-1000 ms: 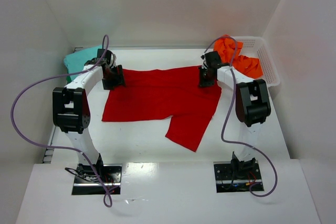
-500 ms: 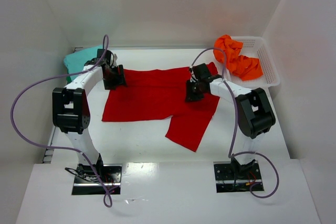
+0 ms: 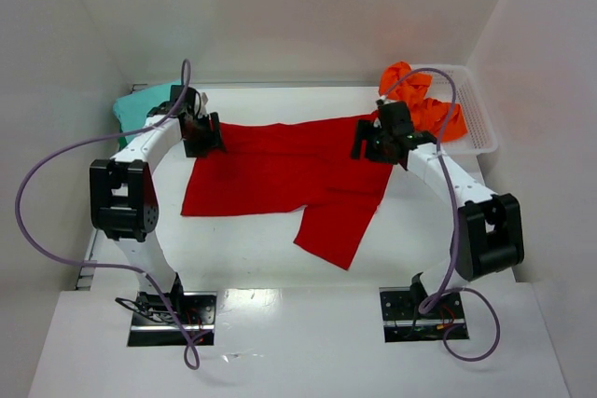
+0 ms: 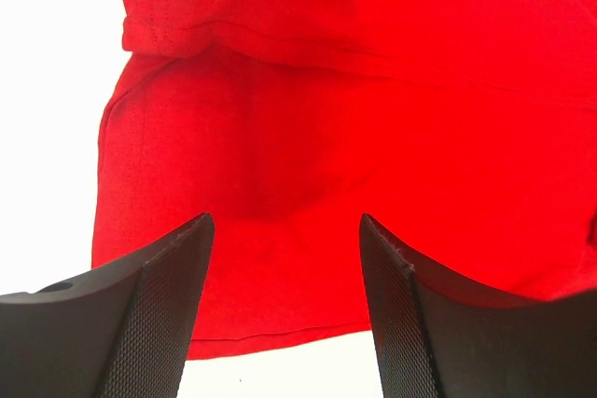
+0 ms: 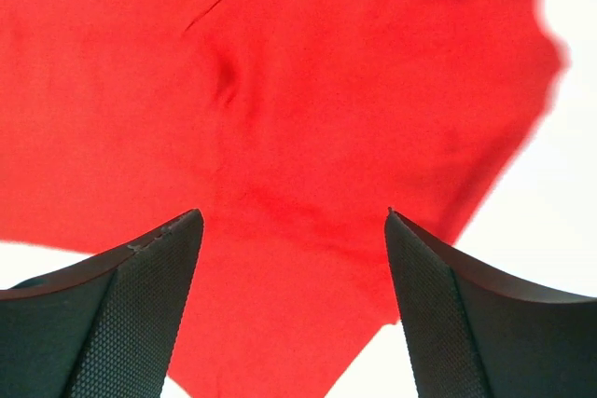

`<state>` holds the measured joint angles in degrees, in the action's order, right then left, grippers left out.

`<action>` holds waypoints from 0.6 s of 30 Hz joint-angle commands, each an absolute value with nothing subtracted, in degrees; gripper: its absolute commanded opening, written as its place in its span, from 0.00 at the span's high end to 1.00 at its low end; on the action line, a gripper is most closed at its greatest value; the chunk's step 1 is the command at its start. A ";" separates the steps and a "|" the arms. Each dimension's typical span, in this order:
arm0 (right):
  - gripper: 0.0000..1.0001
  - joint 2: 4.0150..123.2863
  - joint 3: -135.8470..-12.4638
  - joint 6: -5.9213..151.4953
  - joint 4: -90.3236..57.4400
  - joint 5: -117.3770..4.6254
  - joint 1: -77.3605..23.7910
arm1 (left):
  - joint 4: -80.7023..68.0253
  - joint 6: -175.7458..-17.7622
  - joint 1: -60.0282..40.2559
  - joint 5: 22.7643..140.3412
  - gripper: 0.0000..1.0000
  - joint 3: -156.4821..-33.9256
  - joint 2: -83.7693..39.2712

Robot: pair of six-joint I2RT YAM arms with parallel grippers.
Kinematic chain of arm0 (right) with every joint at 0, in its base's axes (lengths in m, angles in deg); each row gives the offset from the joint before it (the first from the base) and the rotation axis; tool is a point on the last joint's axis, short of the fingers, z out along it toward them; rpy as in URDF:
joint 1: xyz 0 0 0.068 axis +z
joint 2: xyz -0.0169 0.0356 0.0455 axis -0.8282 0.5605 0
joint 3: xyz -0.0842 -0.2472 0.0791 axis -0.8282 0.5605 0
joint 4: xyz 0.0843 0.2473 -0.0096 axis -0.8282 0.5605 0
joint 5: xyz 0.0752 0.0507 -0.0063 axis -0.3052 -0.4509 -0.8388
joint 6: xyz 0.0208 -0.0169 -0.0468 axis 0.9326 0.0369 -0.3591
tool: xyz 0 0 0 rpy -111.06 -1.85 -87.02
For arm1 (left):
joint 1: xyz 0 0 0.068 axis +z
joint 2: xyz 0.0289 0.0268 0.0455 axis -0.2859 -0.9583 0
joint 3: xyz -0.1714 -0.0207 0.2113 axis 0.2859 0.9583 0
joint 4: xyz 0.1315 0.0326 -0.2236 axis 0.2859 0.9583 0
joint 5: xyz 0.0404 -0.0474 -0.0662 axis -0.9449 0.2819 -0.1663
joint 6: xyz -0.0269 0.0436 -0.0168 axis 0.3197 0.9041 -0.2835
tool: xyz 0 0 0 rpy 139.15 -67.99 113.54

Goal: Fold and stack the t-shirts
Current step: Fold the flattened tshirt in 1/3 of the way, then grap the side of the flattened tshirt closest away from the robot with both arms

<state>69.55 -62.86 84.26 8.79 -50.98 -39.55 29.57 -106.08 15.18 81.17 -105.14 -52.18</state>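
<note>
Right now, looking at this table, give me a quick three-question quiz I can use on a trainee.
1. True or false: the red shirt lies spread on the table.
2. Where is the orange shirt? A) in the white basket; B) under the red shirt; C) at the table's near edge.
3. Fill in: the right fingers stand ___ above red cloth, gripping nothing.

Key: 1 true; 2 A; 3 open.
</note>
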 commanded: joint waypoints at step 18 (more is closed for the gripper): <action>0.00 55.35 -48.54 101.38 11.96 -53.74 -44.40 | 25.03 -109.52 15.21 83.75 0.08 -94.75 -39.13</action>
